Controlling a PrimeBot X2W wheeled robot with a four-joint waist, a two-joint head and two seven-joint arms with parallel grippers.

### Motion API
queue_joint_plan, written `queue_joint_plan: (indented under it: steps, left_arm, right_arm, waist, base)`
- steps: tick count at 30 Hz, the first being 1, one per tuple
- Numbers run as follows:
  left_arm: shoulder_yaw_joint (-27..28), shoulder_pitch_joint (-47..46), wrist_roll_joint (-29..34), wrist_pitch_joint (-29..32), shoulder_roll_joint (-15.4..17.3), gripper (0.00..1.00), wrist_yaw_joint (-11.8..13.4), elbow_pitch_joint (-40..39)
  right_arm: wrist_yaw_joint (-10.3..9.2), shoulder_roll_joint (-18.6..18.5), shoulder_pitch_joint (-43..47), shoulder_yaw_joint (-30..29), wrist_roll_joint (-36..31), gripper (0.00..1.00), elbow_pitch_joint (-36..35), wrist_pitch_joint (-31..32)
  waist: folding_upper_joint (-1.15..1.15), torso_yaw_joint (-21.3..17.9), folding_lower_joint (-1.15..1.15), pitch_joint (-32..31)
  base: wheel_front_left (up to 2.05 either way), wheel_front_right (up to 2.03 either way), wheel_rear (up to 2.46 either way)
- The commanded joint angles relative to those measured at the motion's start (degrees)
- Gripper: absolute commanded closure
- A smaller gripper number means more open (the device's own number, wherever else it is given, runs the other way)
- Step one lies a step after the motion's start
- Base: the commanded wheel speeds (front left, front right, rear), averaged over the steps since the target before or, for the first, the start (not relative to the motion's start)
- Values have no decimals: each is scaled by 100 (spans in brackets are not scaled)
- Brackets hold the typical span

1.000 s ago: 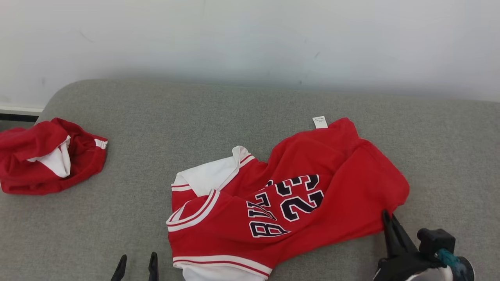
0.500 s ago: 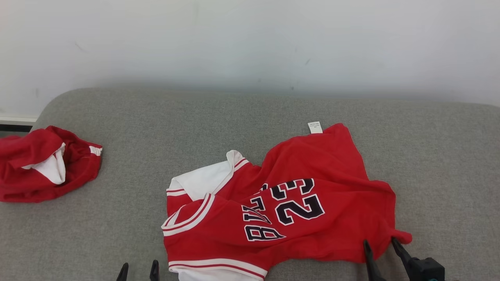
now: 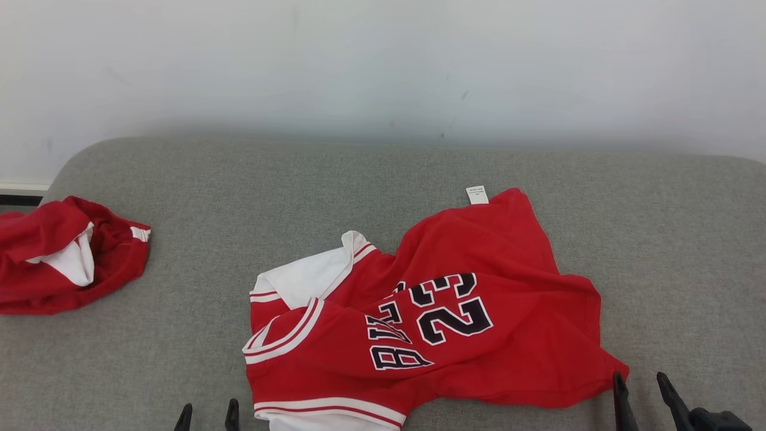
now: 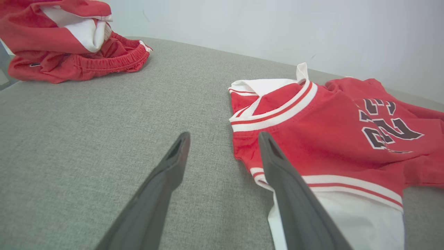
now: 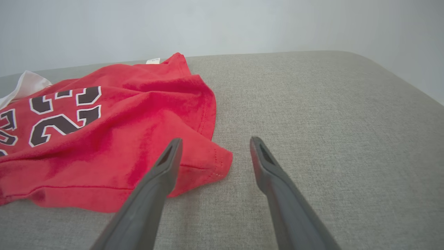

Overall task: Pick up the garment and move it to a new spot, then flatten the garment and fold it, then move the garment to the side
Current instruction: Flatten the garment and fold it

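Jersey [image 3: 443, 311]: lying crumpled, number up, mid-counter [image 3: 359, 179].
Right jaws: I am holding them spread, gripping nothing, just beside the jersey's near-right corner.
Left jaws: I am holding them spread and empty, beside the jersey's near-left edge.
Shorts [image 3: 66, 257]: lying bunched at the counter's left edge.

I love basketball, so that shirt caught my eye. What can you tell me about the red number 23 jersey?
The red cloth jersey, trimmed in white-and-red stripes, with black white-edged lettering and a 23, lies rumpled and partly folded over on the grey fabric surface. White cloth shows at its neck end, and a small white label sticks out at the far edge. Nothing holds it: the right hand stands open just beside its near corner.
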Motion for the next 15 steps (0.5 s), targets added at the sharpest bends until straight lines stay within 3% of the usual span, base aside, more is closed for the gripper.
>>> queue_joint_plan:
  steps: [1, 15]
  left_arm:
    - [5, -19, -21, -17, -1, 0, 9, -36]
    - [-220, 5, 84, -17, -4, 0, 9, 8]
  right_arm:
    - [-14, -16, -12, -22, 23, 0, 43, 26]
    - [-14, -40, -407, -174, 168, 0, 943, -113]
  waist:
    - [0, -14, 0, 19]
    - [0, 74, 0, 76]
  base:
    - [0, 0, 0]
    - [0, 0, 0]
